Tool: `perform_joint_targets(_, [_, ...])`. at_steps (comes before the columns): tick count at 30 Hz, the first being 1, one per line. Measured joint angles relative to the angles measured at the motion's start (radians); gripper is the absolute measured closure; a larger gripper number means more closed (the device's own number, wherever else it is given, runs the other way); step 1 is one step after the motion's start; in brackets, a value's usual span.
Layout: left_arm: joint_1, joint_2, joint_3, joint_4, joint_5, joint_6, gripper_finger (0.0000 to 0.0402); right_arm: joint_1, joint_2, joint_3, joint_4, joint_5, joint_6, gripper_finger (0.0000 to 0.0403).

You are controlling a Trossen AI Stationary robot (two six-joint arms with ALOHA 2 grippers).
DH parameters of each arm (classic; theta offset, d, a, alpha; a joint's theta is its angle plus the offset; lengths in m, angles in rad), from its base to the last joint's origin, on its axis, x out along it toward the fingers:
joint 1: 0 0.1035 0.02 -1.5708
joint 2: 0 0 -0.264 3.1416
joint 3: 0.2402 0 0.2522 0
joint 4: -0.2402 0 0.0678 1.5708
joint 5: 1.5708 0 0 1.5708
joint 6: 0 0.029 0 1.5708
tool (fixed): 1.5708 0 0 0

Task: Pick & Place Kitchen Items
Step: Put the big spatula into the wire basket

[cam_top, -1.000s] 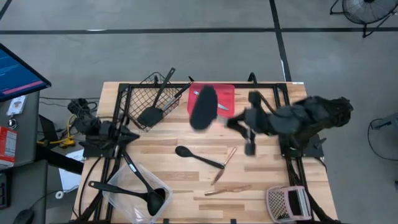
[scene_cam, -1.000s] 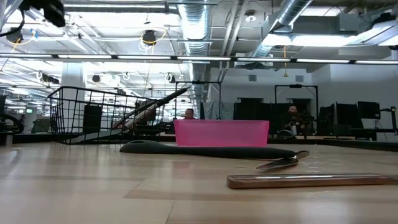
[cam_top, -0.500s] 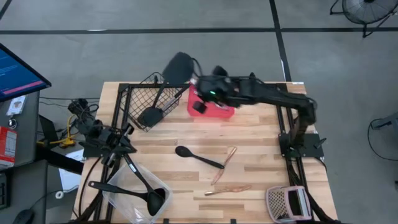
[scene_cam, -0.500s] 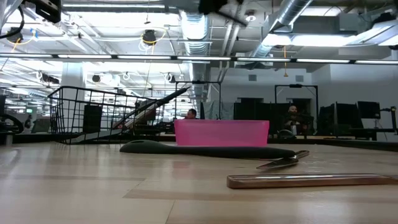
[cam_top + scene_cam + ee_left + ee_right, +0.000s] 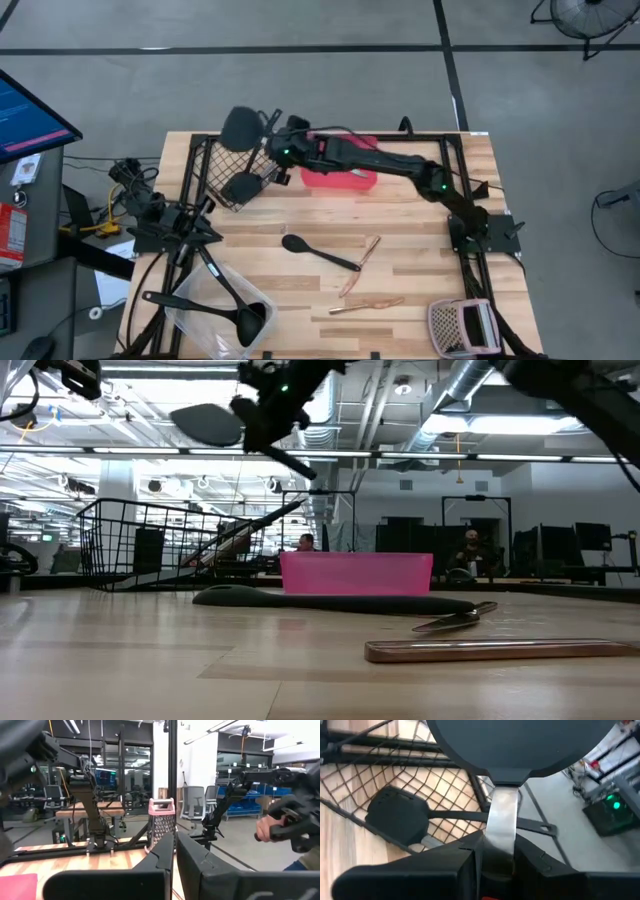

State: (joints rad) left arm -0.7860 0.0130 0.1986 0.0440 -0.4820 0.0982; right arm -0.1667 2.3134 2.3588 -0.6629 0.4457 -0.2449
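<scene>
Swung from mid-frame to upper left: right gripper, jaws pinching round black spatula, now over wire basket. Drop probably next. Left gripper pressed together, idle.

Even, bright overhead light fell on the table, leaving only soft shadows. In the low view, ceiling strip lights glared and the near tabletop was blurred. The right wrist view was softly out of focus.

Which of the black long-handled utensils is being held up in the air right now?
The round-headed black spatula with a silver neck: the right gripper holds it above the black wire basket.
</scene>
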Motion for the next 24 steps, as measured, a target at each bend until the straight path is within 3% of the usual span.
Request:
perform_joint_targets(6, [0.000,0.032,0.000,0.004,0.000,0.001,0.0394,0.010,0.042,-0.028,0.087,0.028,-0.069,0.0334])
perform_joint_targets(24, [0.000,0.181,0.001,0.010,0.001,0.003,0.0394,0.023,0.100,-0.030,0.098,0.024,-0.079,0.0335])
